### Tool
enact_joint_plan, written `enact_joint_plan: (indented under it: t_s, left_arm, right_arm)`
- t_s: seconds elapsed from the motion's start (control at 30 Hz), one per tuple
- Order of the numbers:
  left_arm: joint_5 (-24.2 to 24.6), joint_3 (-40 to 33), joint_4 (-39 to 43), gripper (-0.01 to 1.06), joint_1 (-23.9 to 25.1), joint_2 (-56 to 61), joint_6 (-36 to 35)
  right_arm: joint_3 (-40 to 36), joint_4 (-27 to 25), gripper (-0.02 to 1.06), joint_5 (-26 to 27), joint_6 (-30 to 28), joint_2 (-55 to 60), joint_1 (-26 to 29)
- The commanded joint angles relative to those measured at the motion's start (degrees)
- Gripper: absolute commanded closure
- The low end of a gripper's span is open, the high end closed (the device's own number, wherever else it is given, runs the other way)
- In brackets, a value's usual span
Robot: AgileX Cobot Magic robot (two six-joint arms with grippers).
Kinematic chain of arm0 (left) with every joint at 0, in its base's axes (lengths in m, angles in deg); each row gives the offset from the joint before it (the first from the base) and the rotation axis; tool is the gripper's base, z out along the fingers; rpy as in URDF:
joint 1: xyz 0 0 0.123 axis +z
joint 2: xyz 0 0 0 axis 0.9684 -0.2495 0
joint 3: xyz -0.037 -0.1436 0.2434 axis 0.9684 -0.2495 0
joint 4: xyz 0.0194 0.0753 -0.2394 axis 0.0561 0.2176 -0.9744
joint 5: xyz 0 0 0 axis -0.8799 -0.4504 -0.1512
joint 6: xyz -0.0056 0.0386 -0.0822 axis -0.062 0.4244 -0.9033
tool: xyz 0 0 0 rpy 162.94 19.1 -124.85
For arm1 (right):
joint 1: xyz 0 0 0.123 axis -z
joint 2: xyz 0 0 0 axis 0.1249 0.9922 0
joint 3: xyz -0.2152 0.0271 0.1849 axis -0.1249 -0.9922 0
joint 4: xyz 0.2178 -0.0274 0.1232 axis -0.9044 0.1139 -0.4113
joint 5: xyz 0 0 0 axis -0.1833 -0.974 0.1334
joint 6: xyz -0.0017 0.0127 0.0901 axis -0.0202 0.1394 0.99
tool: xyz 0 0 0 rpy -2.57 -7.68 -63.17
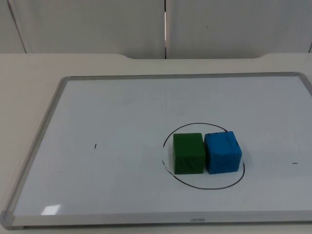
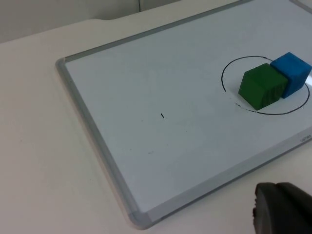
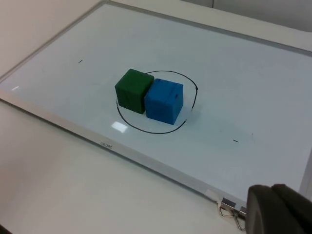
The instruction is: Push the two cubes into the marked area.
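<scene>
Green cube (image 1: 188, 153) and blue cube (image 1: 223, 151) sat touching inside the drawn black circle (image 1: 195, 184) on your whiteboard (image 1: 63, 87). Of the left gripper (image 2: 282, 209) and right gripper (image 3: 278, 210) you saw just one dark fingertip each, off the board's near edge; I could not tell whether either was open.

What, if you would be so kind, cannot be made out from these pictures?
- Left hand: cut off by the picture's edge in the left wrist view, so open or shut cannot be told.
- Right hand: likewise cut off in the right wrist view.
- Small print on the whiteboard frame: too small to read in the top view.
- Touching faces of the green cube and blue cube: hidden by the cubes themselves, inside the drawn circle.
</scene>
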Motion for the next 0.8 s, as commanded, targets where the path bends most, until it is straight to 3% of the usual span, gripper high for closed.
enact_joint_plan:
  t_s: [0.0, 0.17, 0.2, 0.27, 0.33, 0.37, 0.4, 0.47, 0.63, 0.77]
  left_arm:
    - [-0.11, -0.22, 0.3, 1.05, -0.02, 0.27, -0.13]
    - [-0.11, -0.22, 0.28, 1.02, -0.02, 0.27, -0.13]
    - [-0.11, -0.22, 0.28, 0.98, -0.02, 0.27, -0.13]
    - [-0.11, -0.22, 0.28, 0.84, -0.02, 0.27, -0.13]
    - [-0.11, -0.22, 0.28, 0.64, -0.02, 0.27, -0.13]
    - [-0.11, -0.22, 0.28, 0.64, -0.02, 0.27, -0.13]
    - [-0.11, -0.22, 0.28, 0.5, -0.02, 0.27, -0.13]
    - [-0.11, -0.22, 0.28, 0.34, -0.02, 0.27, -0.13]
    - [-0.11, -0.22, 0.28, 0.23, -0.02, 0.27, -0.13]
    - [-0.11, -0.22, 0.28, 0.23, -0.02, 0.27, -0.13]
  right_arm:
    - [-0.09, 0.12, 1.05, 0.22, 0.2, -0.23, -0.28]
    - [-0.09, 0.12, 1.05, 0.22, 0.2, -0.23, -0.28]
    - [-0.09, 0.12, 1.05, 0.22, 0.2, -0.23, -0.28]
    - [-0.09, 0.12, 1.05, 0.22, 0.2, -0.23, -0.28]
    - [-0.09, 0.12, 1.05, 0.22, 0.2, -0.23, -0.28]
    - [-0.09, 0.12, 1.05, 0.22, 0.2, -0.23, -0.28]
    - [-0.09, 0.12, 1.05, 0.22, 0.2, -0.23, -0.28]
    - [-0.09, 0.12, 1.05, 0.22, 0.2, -0.23, -0.28]
    - [0.02, 0.12, 1.05, 0.47, 0.2, -0.23, -0.28]
    - [0.02, 0.29, 1.05, 0.48, 0.2, -0.23, -0.28]
